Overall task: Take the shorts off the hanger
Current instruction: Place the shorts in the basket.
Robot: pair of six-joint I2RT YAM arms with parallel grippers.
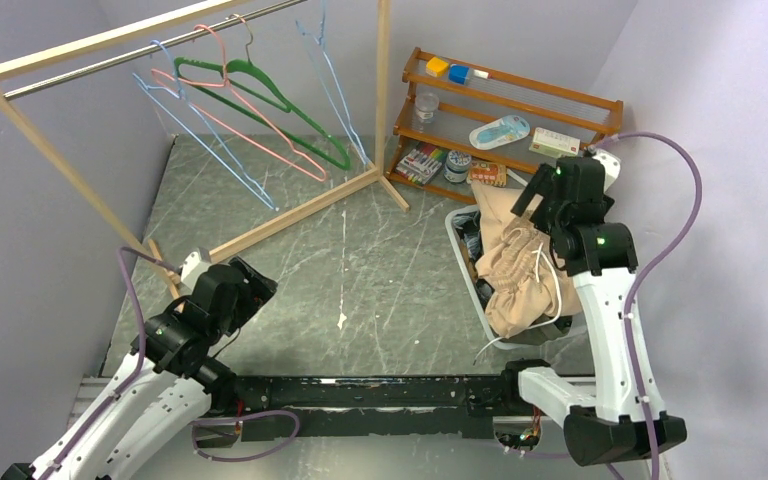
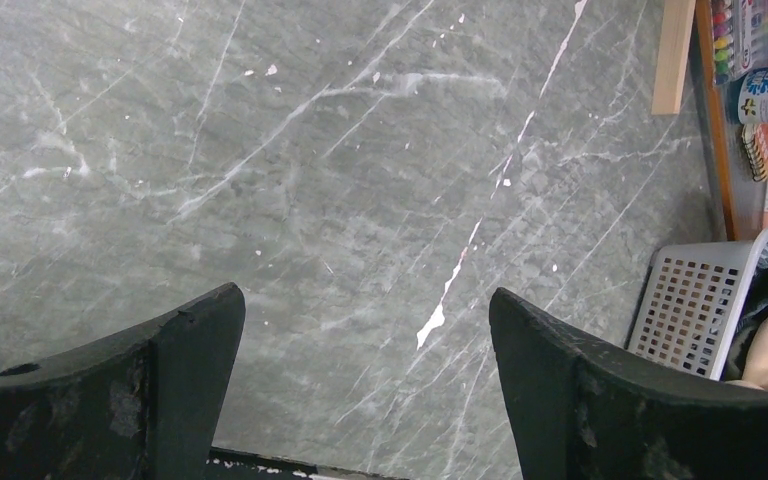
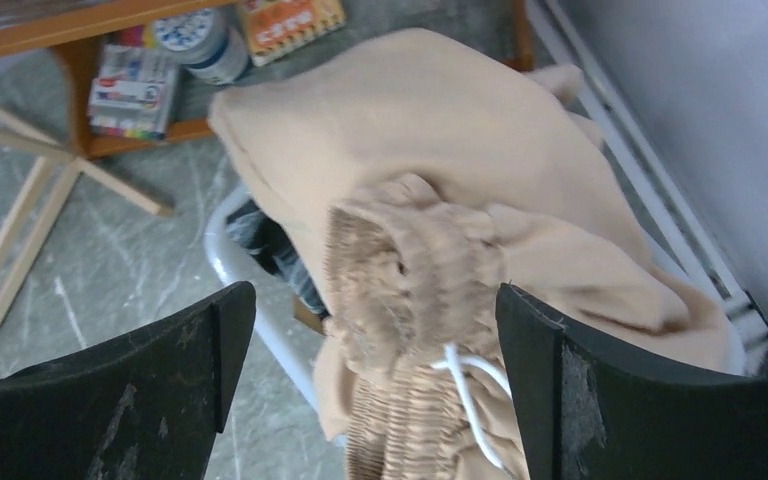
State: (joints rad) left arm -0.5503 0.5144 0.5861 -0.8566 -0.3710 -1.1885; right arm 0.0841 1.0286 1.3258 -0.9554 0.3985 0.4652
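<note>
Dark cloth (image 3: 268, 243) mostly under beige shorts (image 3: 410, 130)

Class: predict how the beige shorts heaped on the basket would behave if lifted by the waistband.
Probably floppy: the beige shorts slump in folds over the basket. Likely light, being thin cloth. The loose white drawstring may dangle and snag.

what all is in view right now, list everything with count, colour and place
shorts: one pair clear, light beige, atop the pile in the basket; dark cloth beneath, count unclear
hangers: four, two blue, one pink, one green, bare on the rack
rack: one, pale wood, far left
shelf: one, orange-brown, far right
basket: one, white, before the shelf
table: one, grey marbled
left gripper: one, black, open over the table
right gripper: one, black, open over the shorts
</note>
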